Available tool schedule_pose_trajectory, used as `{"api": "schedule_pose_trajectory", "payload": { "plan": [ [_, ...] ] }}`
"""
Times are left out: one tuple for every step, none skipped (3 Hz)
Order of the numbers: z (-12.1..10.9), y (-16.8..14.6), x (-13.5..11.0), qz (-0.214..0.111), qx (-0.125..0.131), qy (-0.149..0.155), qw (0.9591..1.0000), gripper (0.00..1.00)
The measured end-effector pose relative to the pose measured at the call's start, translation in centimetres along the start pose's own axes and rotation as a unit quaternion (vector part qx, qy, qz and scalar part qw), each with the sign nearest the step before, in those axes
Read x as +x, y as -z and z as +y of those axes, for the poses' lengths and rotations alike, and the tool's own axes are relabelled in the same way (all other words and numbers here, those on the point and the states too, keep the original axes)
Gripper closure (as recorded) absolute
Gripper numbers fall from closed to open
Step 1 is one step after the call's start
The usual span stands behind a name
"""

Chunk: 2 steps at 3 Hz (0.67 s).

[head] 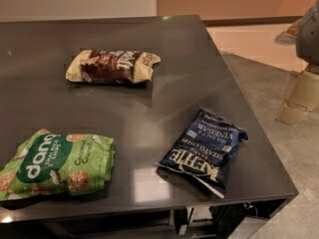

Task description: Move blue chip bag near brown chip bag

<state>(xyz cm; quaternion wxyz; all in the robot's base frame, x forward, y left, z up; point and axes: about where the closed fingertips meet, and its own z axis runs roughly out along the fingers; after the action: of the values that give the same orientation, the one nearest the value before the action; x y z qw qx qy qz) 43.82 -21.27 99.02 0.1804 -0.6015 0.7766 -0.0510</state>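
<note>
The blue chip bag (204,151) lies flat near the front right corner of the dark table (164,63), its white "KETTLE" lettering upside down to me. The brown chip bag (113,66) lies at the middle back of the table, dark brown in the middle with cream ends. The two bags are well apart. My gripper (298,99) shows at the right edge of the view, beige under a grey arm part, off the table's right side and above the floor. It is to the right of the blue bag and holds nothing that I can see.
A larger green "dang" bag (56,164) lies at the front left of the table. The table's right edge runs diagonally from the back to the front right corner. Grey floor (279,148) lies to the right, and a tan wall is behind.
</note>
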Motion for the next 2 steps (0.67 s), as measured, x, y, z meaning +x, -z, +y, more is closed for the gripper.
{"api": "schedule_pose_trajectory", "payload": {
  "plan": [
    [0.00,0.00,0.00,0.000,0.000,0.000,1.0000,0.00],
    [0.43,-0.24,-0.57,-0.006,-0.018,0.027,0.9994,0.00]
  ]
}}
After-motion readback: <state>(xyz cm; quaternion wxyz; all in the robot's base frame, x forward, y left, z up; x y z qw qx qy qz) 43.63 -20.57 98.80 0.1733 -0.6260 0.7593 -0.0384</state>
